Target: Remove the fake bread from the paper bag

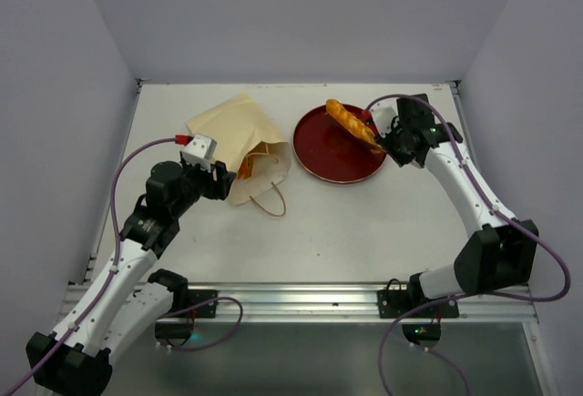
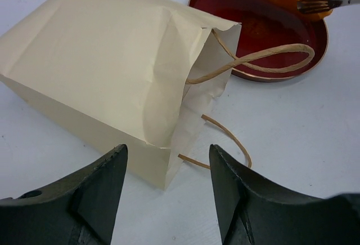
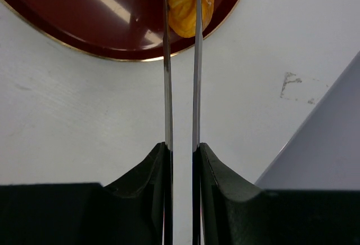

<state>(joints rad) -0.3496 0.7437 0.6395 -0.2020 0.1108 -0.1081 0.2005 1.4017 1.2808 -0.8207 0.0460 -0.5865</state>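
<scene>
Bread first: we see the roll held in the air over the right part of the plate, tilted, with its far end toward the table's back edge. The right claw is closed narrow on the roll's near end, its two thin metal blades pressing the roll from either side. The right arm rises from its base at the near edge, stretches along the right side of the table and bends inward at the wrist, so the claw points left across the plate's right rim.

The bag lies on its side left of the plate, base toward the far left corner, mouth toward the near edge, its cord handles trailing on the table. An orange piece shows just inside the mouth.

The left arm comes up from the near left corner, elbow bent, wrist turned right. We find the left claw just beside the bag's mouth, high over the table, jaws wide apart with nothing between them
</scene>
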